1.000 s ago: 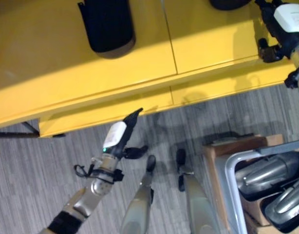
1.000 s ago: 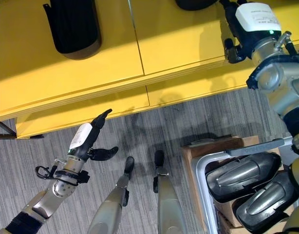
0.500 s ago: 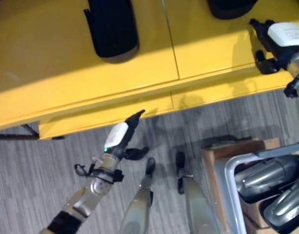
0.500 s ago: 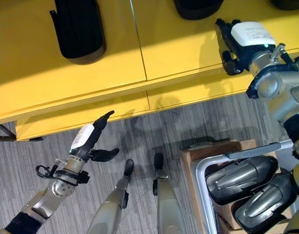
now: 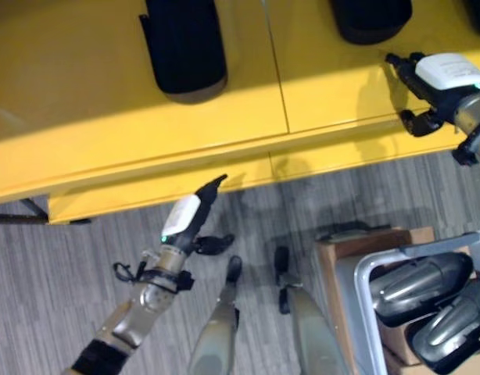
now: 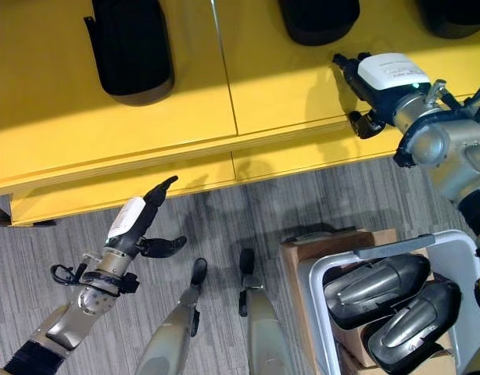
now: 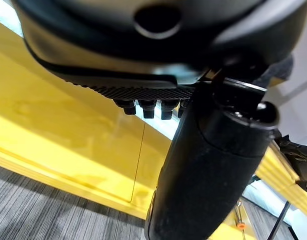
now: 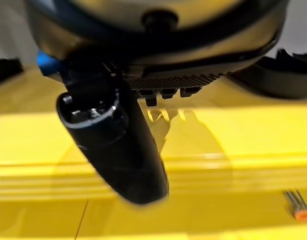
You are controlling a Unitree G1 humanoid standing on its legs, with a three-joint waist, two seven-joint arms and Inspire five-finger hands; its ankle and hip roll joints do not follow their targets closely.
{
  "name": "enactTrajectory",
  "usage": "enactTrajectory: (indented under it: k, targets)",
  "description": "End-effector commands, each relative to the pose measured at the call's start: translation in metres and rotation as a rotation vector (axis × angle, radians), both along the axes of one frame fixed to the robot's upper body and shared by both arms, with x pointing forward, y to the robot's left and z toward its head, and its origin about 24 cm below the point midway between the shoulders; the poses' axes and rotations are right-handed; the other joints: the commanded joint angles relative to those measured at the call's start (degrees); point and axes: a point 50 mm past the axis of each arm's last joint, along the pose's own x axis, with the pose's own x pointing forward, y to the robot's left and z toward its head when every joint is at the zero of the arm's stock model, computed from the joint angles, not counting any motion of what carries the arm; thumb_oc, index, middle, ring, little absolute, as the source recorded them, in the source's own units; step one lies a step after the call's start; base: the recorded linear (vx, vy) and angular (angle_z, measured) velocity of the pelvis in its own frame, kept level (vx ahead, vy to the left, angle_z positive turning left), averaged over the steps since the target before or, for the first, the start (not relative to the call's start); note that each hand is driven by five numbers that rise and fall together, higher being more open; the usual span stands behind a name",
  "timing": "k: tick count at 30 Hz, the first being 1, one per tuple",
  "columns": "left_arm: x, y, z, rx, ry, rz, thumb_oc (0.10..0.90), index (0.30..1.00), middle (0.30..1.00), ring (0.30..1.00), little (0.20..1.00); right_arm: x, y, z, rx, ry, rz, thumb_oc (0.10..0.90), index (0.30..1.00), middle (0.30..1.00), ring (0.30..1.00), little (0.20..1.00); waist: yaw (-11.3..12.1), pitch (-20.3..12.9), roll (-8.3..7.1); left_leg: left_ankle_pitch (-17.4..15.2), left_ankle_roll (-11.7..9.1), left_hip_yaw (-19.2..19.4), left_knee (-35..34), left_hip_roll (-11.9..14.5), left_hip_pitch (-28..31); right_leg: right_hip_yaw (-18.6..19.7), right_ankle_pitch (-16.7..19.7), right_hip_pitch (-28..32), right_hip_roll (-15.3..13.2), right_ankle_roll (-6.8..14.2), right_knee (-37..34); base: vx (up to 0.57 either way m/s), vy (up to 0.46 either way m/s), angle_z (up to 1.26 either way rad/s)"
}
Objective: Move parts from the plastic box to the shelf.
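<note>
While both hands' [image 6: 134,223] [image 6: 381,78] fingers hang loose, empty: seemingly three parts [image 6: 130,47] on shelf [image 6: 287,86], two [image 6: 373,285] in box [image 6: 334,269].

The yellow shelf [image 6: 193,86] bears dark parts [image 6: 134,47] (apparently three), well apart.

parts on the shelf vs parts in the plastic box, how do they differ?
Colour: the parts on the shelf look matt black; the parts in the plastic box show glossy silver-grey faces with dark edges.
Pose: the shelf parts stand spaced apart in a row; the plastic box parts lie packed side by side.
Position: the shelf parts sit ahead by the right hand; the box parts sit lower right.
Shared: both look like similar elongated rounded shells.
</note>
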Motion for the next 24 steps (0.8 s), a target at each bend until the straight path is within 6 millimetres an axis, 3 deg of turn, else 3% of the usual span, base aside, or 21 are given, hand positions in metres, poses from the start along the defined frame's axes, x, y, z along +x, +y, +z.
enactTrajectory:
  k: [1,7,13,24]
  targets:
    - [-0.011,-0.002,0.03,-0.029,-0.137,-0.059,0.9,1.0,1.0,1.0,1.0,-0.015,-0.013,0.013,-0.021,-0.067,-0.016,0.9,1.0,1.0,1.0,1.0,-0.99,-5.91,-3.9,-0.52,0.02,0.65,-4.05,0.49,3.99,2.11,-5.6,-1.37,0.41,2.69,5.43,0.0,0.0,0.0]
    - [-0.013,0.003,0.034,0.0,-0.142,-0.061,0.9,1.0,1.0,1.0,1.0,-0.026,-0.01,0.018,-0.052,-0.078,0.023,0.9,1.0,1.0,1.0,1.0,-1.74,-6.86,-4.82,-1.23,0.24,1.13,-4.05,0.73,4.83,2.39,-5.46,-0.62,0.55,2.91,5.05,0.02,0.021,-0.02]
    - [-0.016,0.011,0.043,0.054,-0.165,-0.062,0.9,1.0,1.0,1.0,1.0,-0.04,0.002,0.034,-0.147,-0.093,0.081,0.9,1.0,1.0,1.0,1.0,-2.27,-7.95,-6.63,-1.95,0.43,2.01,-4.05,1.08,5.84,2.85,-5.52,-0.26,0.78,3.03,4.98,0.02,0.024,-0.09]
    - [-0.02,0.017,0.047,0.085,-0.186,-0.047,0.9,1.0,1.0,1.0,1.0,-0.052,0.029,0.07,-0.284,-0.167,0.158,0.9,1.0,1.0,1.0,1.0,-2.82,-7.53,-8.17,-2.49,0.8,2.75,-3.83,0.71,6.05,3.67,-6.62,-1.62,0.83,2.78,6.83,0.0,0.004,-0.02]
